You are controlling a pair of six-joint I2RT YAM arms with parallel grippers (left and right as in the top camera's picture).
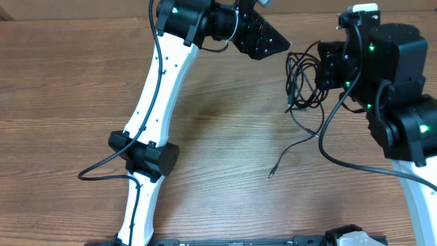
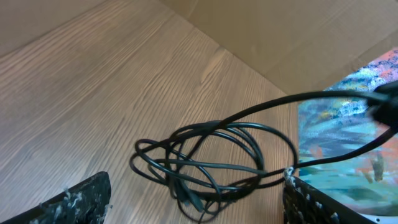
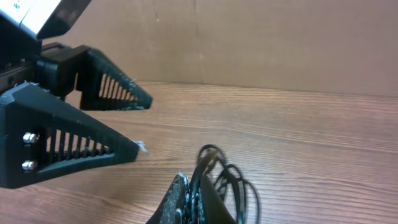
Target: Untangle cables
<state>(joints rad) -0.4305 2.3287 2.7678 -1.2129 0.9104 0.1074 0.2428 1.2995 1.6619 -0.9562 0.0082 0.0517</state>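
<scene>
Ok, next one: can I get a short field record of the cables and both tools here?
cables: black tangled coil, far right of the table
strand: one loose end trailing away from the coil across the wood
left tool: open, facing the coil, gripping nothing
right tool: shut on the coil

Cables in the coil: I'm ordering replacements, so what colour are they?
The thin coiled cables are black; clearest in the left wrist view.
</scene>
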